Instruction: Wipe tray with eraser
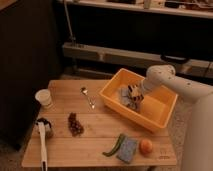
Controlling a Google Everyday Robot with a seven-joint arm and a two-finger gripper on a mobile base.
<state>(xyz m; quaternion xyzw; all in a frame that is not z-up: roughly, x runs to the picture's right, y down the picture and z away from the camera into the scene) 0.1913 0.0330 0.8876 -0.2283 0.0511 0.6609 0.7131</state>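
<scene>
The yellow-orange tray (161,111) stands on the right half of the wooden table. My white arm reaches down into it from the right. The gripper (135,95) is low over the tray floor, left of its middle, shut on the small striped eraser (132,90). A grey-blue cloth (125,96) lies on the tray floor right beside the eraser, on its left, partly hidden by it.
On the table (100,131) are a white cup (44,98), a spoon (88,97), dark grapes (75,124) and a white-handled brush (42,142). In front of the tray lie a green chili (114,145), a blue-grey sponge (128,149) and an orange (146,146). A dark cabinet stands at left.
</scene>
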